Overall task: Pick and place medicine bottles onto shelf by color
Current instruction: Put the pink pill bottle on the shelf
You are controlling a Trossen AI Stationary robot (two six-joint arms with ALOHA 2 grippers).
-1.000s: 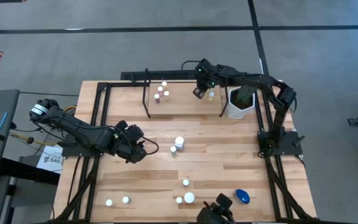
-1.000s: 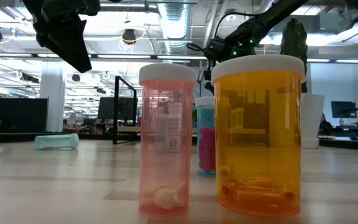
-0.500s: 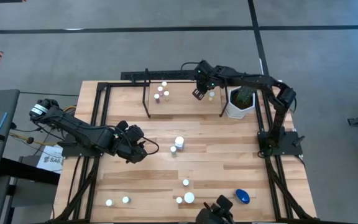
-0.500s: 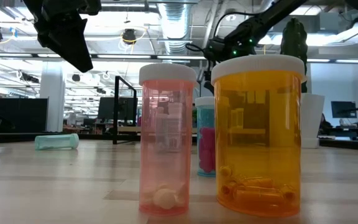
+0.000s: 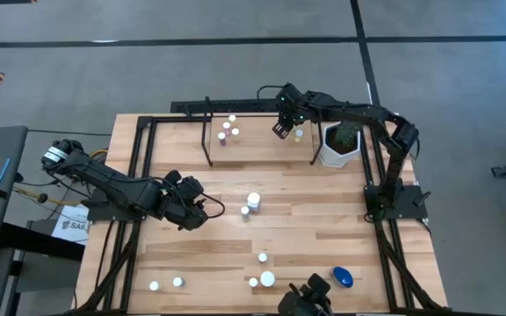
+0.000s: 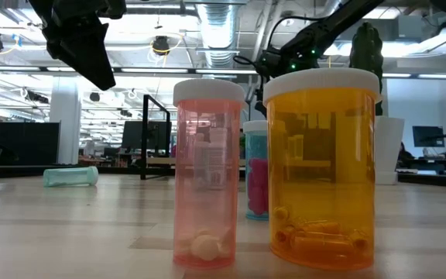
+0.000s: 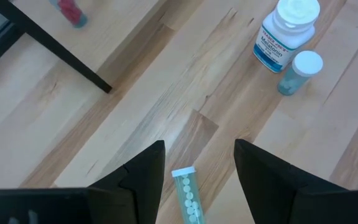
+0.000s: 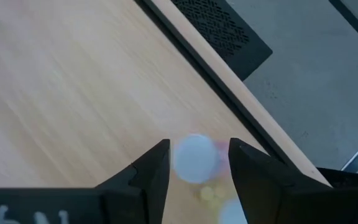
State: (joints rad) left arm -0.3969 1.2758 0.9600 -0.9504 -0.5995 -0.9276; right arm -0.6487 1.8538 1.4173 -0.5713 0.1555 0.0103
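Right gripper (image 5: 281, 130) hangs over the shelf (image 5: 262, 140) at the far side, just beside a small bottle (image 5: 299, 134) and the potted plant (image 5: 341, 144). Left gripper (image 5: 202, 209) sits mid-table, near two bottles (image 5: 251, 204).

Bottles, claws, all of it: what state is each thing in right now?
Right gripper: open, over a white-capped bottle on the shelf.
Left gripper: open, empty, above a teal bottle lying on its side.
Orange bottle: upright, capped.
Pink bottle: upright, capped.
Blue bottle: upright, capped.
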